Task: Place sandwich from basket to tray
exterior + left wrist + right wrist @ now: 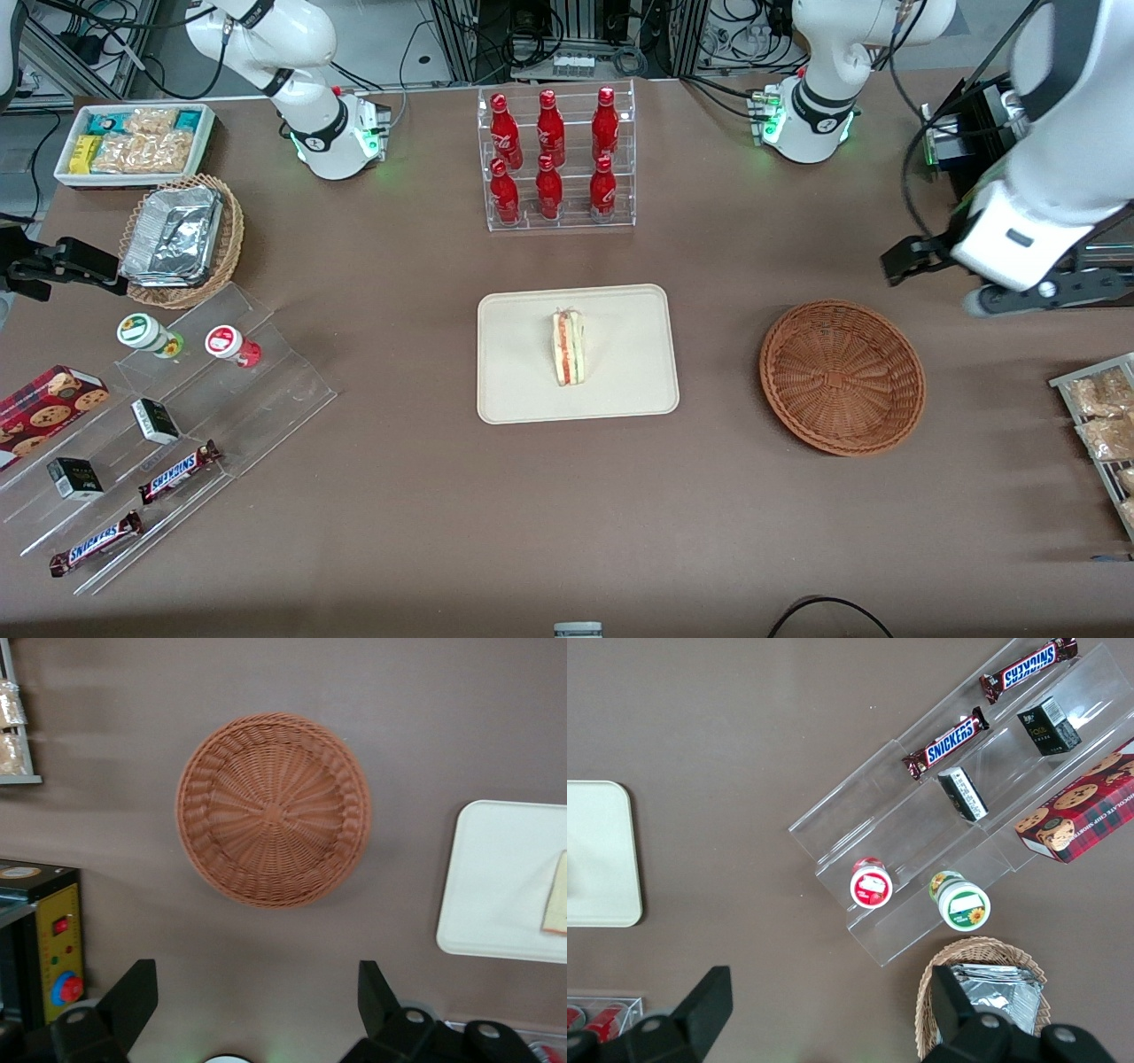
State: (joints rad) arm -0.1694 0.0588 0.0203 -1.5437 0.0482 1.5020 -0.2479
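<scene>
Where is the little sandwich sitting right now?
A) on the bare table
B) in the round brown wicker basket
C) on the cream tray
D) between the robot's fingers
C: the sandwich lies on the tray; the basket is empty, and the gripper, open, holds nothing above the table.

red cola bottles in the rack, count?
6. Three on the clear rack's upper step, three on the lower step nearer the tray. None look hidden.
</scene>
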